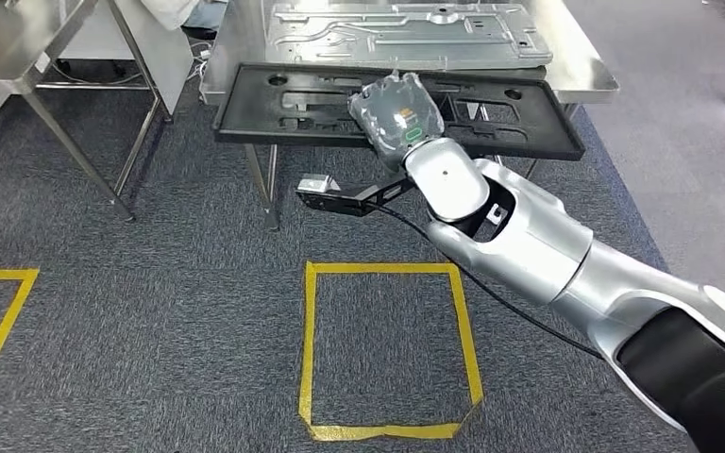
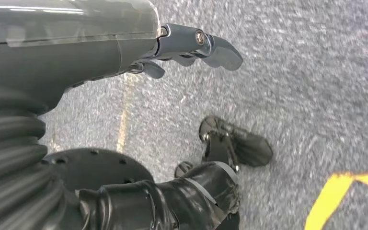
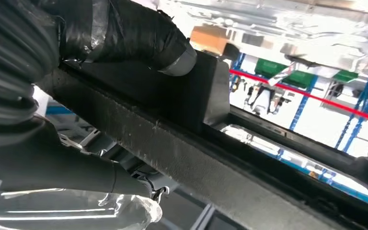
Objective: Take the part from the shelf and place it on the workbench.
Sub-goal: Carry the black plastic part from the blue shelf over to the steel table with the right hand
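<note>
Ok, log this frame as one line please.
right hand: grips black part at workbench edge | left hand: hangs open over carpet

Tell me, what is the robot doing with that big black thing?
The robot's right hand is holding the long black plastic part by its near edge. The part is held up in the air at the metal workbench and sticks out over the front of it. A shiny metal panel lies further back on the same bench. The right wrist view shows the fingers wrapped over the black rim. The left hand hangs down over the grey carpet with nothing in it.
</note>
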Tool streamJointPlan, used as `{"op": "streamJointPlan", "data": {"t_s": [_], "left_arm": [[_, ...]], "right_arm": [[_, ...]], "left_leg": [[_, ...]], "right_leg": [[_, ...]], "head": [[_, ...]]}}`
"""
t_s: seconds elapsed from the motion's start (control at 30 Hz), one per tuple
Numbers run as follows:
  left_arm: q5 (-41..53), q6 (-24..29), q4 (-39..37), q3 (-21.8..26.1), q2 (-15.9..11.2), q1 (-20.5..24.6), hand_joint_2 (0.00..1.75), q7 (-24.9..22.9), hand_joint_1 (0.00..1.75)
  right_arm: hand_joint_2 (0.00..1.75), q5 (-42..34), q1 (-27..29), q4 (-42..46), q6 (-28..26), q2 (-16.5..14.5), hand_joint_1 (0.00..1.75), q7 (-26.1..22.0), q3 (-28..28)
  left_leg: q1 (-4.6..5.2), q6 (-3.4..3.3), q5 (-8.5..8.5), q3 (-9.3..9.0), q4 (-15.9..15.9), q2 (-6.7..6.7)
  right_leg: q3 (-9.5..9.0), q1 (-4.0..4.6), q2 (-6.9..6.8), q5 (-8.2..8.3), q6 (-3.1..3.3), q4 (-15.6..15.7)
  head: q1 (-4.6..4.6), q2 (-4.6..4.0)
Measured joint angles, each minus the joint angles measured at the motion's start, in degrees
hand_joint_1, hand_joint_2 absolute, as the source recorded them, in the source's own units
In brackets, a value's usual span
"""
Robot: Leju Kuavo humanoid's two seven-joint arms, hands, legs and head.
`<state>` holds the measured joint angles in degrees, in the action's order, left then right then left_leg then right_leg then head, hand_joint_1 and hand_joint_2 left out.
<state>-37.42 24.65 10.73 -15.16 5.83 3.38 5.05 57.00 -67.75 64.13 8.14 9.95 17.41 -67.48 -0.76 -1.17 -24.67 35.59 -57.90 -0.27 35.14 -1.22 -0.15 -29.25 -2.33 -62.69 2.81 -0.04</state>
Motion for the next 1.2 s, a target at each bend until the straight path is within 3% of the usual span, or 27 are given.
{"op": "streamJointPlan", "data": {"t_s": [0.07,0.1,0.17,0.2,0.27,0.37,0.43,0.5,0.53,0.57,0.6,0.63,0.67,0.73,0.9,0.93,1.03,1.07,1.1,1.2], "left_arm": [[0.0,-0.01,0.0,-0.04,-0.04,0.05,1.75,0.0,0.0],[0.0,-0.02,0.0,-0.05,-0.05,0.05,1.75,-0.01,0.0],[0.0,-0.02,0.0,-0.08,-0.03,-0.01,1.75,-0.02,0.0],[0.0,-0.02,0.0,-0.08,-0.02,0.0,1.75,-0.02,0.0],[0.0,-0.02,0.0,-0.08,-0.02,0.08,1.75,-0.03,0.0],[0.01,-0.02,0.0,-0.09,-0.07,0.11,1.75,-0.03,0.0],[0.02,-0.05,0.0,-0.1,-0.1,0.04,1.75,0.02,0.0],[0.02,-0.14,0.0,-0.1,-0.09,0.04,1.75,0.04,0.0],[0.02,-0.19,0.0,-0.11,-0.08,0.03,1.75,0.03,0.0],[0.02,-0.21,0.0,-0.11,-0.08,0.0,1.75,0.02,0.0],[0.02,-0.23,0.0,-0.12,-0.09,-0.04,1.75,-0.01,0.0],[0.03,-0.27,0.0,-0.12,-0.1,-0.08,1.75,-0.02,0.0],[0.04,-0.31,0.0,-0.12,-0.11,-0.1,1.75,-0.04,0.0],[0.08,-0.45,0.0,-0.17,-0.13,0.0,1.75,-0.13,0.0],[0.24,-1.16,0.0,-0.54,-0.13,0.05,1.75,-0.24,0.0],[0.24,-1.32,0.0,-0.59,-0.13,0.05,1.75,-0.24,0.0],[0.17,-1.85,0.0,-0.83,-0.13,0.15,1.75,-0.25,0.0],[0.12,-2.02,0.0,-0.94,-0.13,0.16,1.75,-0.28,0.0],[0.06,-2.16,0.0,-1.04,-0.13,0.15,1.75,-0.32,0.0],[-0.08,-2.42,0.0,-1.25,-0.1,0.12,1.75,-0.47,0.0]], "right_arm": [[1.75,-0.01,0.17,0.0,0.01,0.04,1.75,0.0,-0.01],[1.75,-0.01,0.27,0.0,0.01,0.07,1.75,-0.01,-0.01],[1.75,-0.01,0.27,-0.01,0.01,0.1,1.75,-0.01,-0.02],[1.75,0.0,0.2,-0.01,0.01,0.13,1.75,0.0,-0.02],[1.75,0.0,0.16,-0.01,0.0,0.16,1.75,0.0,-0.02],[1.75,0.0,0.1,-0.02,-0.03,0.19,1.75,0.01,-0.02],[1.75,0.0,-0.03,-0.05,-0.06,0.21,1.75,0.06,-0.02],[1.75,0.0,-0.02,-0.11,-0.08,0.2,1.75,0.04,-0.02],[1.75,0.0,0.09,-0.16,-0.08,0.19,1.75,0.02,-0.02],[1.75,0.01,0.21,-0.21,-0.08,0.19,1.75,0.0,-0.02],[1.75,0.03,0.29,-0.26,-0.07,0.18,1.75,-0.01,-0.02],[1.75,0.09,0.29,-0.3,-0.06,0.17,1.75,-0.01,-0.02],[1.75,0.18,0.23,-0.32,-0.04,0.17,1.75,-0.01,-0.02],[1.75,0.36,-0.05,-0.4,0.0,0.11,1.75,-0.03,-0.02],[1.75,0.56,-0.53,-0.88,0.07,-0.48,1.75,-0.67,-0.02],[1.75,0.58,-0.69,-1.02,0.09,-0.7,1.75,-0.93,-0.03],[1.75,0.59,-1.12,-1.82,0.27,-1.85,1.75,-1.78,-0.18],[1.75,0.59,-1.12,-2.19,0.35,-2.27,1.75,-2.08,-0.38],[1.75,0.58,-1.1,-2.53,0.41,-2.68,1.75,-2.39,-0.62],[1.75,0.52,-1.35,-3.29,0.42,-3.76,1.75,-3.0,-1.02]], "left_leg": [[0.18,-0.58,-0.71,-0.63,-0.15,-0.16],[0.26,-0.72,-1.14,-0.97,-0.3,-0.3],[0.36,-0.49,-1.89,-1.51,-0.62,-0.61],[0.42,-0.27,-2.16,-1.59,-0.76,-0.71],[0.49,0.26,-2.4,-1.56,-0.73,-0.78],[0.53,1.09,-2.87,-1.73,-0.65,-0.72],[0.42,1.64,-4.83,-0.04,-4.5,-0.5],[0.23,2.14,-7.56,4.02,-12.17,-0.32],[0.15,2.33,-8.11,6.04,-15.27,-0.29],[0.09,2.48,-7.61,7.29,-16.56,-0.25],[0.05,2.58,-6.04,7.51,-15.69,-0.2],[0.02,2.61,-3.65,6.64,-12.74,-0.13],[-0.02,2.55,-1.2,5.15,-8.63,-0.04],[0.16,2.15,1.24,2.35,-2.31,0.06],[0.14,0.46,0.49,0.84,-0.22,-0.12],[0.0,0.15,0.42,0.52,-0.05,-0.13],[0.05,-0.4,-0.14,-0.06,-0.05,-0.17],[0.09,-0.43,-0.4,-0.3,-0.1,-0.21],[0.1,-0.41,-0.71,-0.62,-0.17,-0.29],[0.14,0.09,-1.8,-1.34,-0.7,-0.99]], "right_leg": [[4.92,0.13,0.07,-1.1,0.06,-7.33],[6.4,0.19,0.09,-0.18,0.23,-8.48],[4.13,0.4,0.11,4.18,0.84,-1.79],[2.81,0.57,0.15,5.26,1.1,1.26],[1.72,0.91,0.22,5.26,1.44,3.55],[1.06,0.5,0.15,5.16,1.98,4.42],[0.29,0.15,0.1,5.04,2.43,4.92],[-0.2,0.17,0.1,4.71,2.8,4.99],[-0.42,0.19,0.11,4.51,2.87,4.97],[-0.66,0.19,0.13,4.27,2.88,4.93],[-0.95,0.17,0.15,4.01,2.83,4.87],[-1.29,0.13,0.16,3.71,2.74,4.79],[-1.63,0.11,0.17,3.38,2.59,4.71],[-1.92,0.33,0.23,2.82,2.08,4.52],[-1.82,0.47,0.12,1.4,0.6,3.45],[-0.75,0.44,0.1,0.26,0.44,1.18],[5.42,0.44,0.13,-3.39,0.35,-9.57],[6.83,0.45,0.12,-3.21,0.38,-11.32],[7.2,0.44,0.12,-1.9,0.47,-10.9],[3.67,0.36,0.94,4.23,0.93,-0.98]], "head": [[-0.13,0.0],[-0.15,0.0],[-0.15,0.0],[-0.13,0.01],[-0.09,0.01],[-0.07,0.0],[0.1,0.0],[0.24,0.0],[0.25,0.0],[0.24,0.0],[0.25,0.0],[0.26,0.0],[0.26,0.0],[0.26,0.0],[0.19,0.0],[0.07,0.0],[-0.21,0.0],[-0.21,0.0],[-0.22,0.0],[-0.25,0.0]]}}
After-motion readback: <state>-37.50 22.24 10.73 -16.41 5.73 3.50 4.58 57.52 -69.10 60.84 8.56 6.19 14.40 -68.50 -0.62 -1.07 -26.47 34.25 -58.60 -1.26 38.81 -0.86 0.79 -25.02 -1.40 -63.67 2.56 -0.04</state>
